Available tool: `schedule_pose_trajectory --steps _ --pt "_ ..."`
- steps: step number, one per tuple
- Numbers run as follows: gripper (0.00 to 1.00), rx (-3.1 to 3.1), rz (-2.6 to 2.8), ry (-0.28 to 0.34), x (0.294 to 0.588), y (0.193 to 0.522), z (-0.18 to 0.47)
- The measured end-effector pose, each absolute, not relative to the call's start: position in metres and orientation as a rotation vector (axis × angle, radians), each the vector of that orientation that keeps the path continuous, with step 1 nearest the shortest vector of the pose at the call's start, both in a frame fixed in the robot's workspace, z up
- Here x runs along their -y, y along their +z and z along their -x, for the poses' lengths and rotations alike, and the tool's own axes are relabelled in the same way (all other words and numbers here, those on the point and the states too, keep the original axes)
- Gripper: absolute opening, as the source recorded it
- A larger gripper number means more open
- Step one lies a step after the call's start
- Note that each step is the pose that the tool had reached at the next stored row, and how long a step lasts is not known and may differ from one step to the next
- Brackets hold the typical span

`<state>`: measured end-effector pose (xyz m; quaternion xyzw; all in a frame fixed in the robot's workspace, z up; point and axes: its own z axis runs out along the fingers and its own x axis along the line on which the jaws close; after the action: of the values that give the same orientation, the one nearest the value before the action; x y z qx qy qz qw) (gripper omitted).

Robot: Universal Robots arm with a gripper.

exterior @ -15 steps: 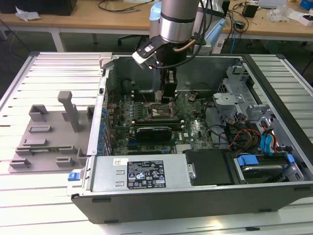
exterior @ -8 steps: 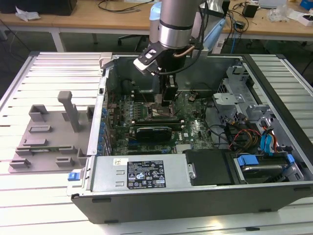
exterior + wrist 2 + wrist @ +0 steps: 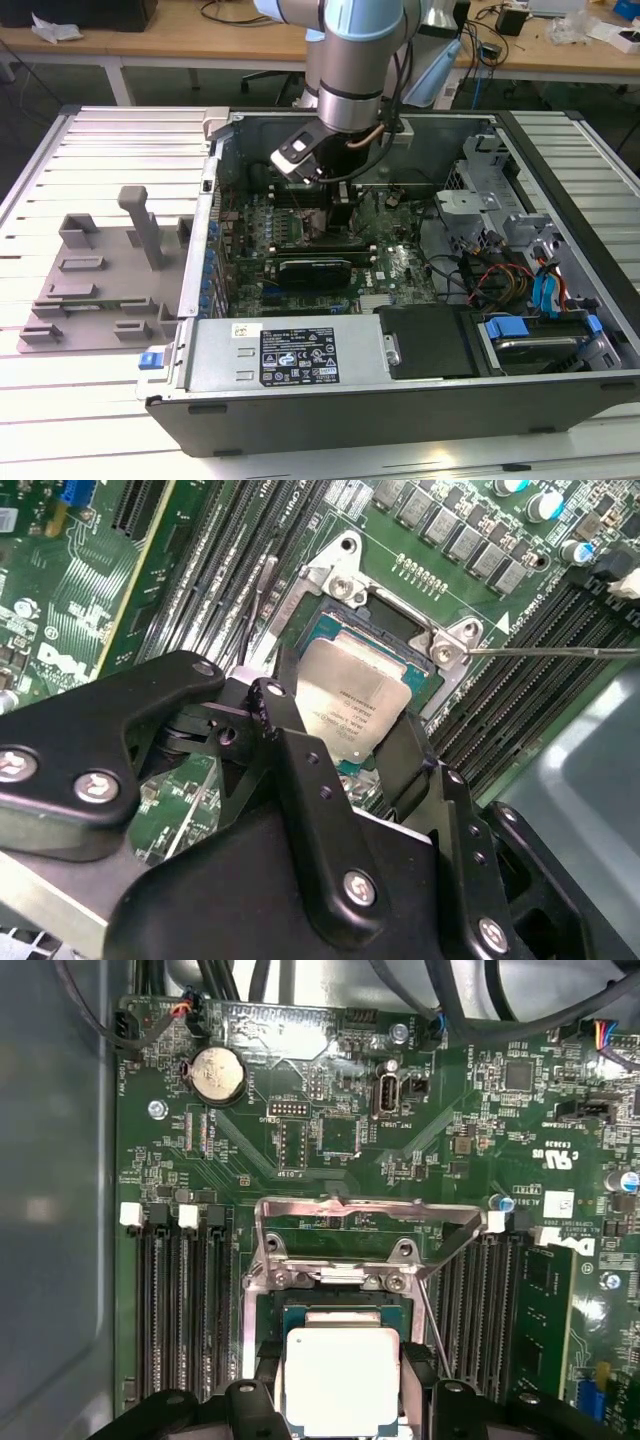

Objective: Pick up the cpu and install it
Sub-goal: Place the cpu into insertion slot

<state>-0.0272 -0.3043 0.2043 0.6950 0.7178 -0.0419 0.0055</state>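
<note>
From the exterior view, the arm comes in from twelve o'clock into the open computer case [image 3: 400,390], its gripper [image 3: 338,205] low over the motherboard [image 3: 400,270]; the grey plastic tray [image 3: 100,290] sits outside at the case's nine o'clock. In both wrist views the black fingers [image 3: 270,1375] press opposite edges of the cpu [image 3: 343,1375], clamping it; the silvery chip sits directly over the socket [image 3: 330,1312], whose metal load frame [image 3: 365,1210] stands open; whether chip and socket touch, I cannot tell.
</note>
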Motion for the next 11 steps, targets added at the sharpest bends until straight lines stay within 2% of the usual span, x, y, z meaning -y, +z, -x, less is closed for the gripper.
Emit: schedule_pose_trajectory --steps 11 --pt "0.55 -2.245 -2.177 -0.131 0.3035 0.1993 0.0269"
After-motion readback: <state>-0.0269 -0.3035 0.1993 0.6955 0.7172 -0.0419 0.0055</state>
